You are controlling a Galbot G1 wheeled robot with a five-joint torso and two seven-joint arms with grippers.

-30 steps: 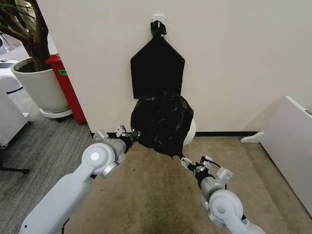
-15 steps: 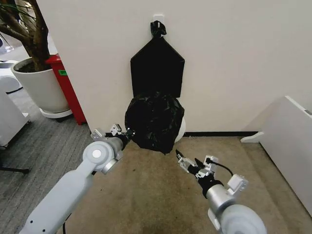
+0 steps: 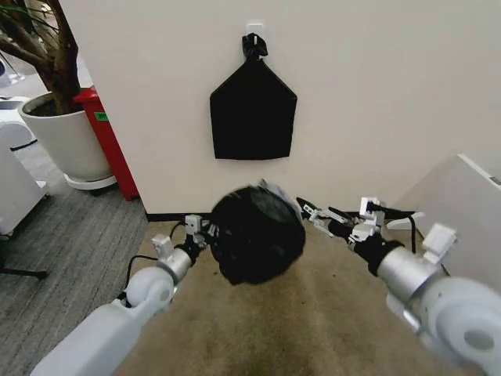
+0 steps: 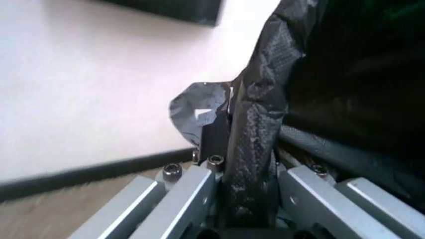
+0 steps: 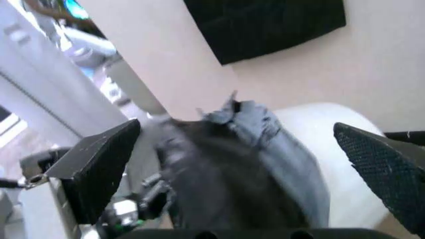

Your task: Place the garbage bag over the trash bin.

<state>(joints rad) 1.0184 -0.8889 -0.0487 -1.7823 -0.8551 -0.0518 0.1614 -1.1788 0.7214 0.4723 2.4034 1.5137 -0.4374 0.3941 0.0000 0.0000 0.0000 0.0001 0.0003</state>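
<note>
Bagging step, half seated: garbage bag (image 3: 257, 233) draped on trash bin (image 5: 325, 149).
Left gripper (image 3: 202, 228) pinches the edge; right gripper (image 3: 315, 211) spread, empty (you regrip the far edge next).

glossy black garbage bag (image 3: 257, 233), cream-white trash bin (image 5: 319, 149), flat black wall bag (image 3: 252, 113), red cabinet (image 3: 106, 141)

The glossy black garbage bag (image 3: 257, 233) drapes crinkled over the cream-white trash bin (image 5: 332, 164), by the wall's foot
</note>
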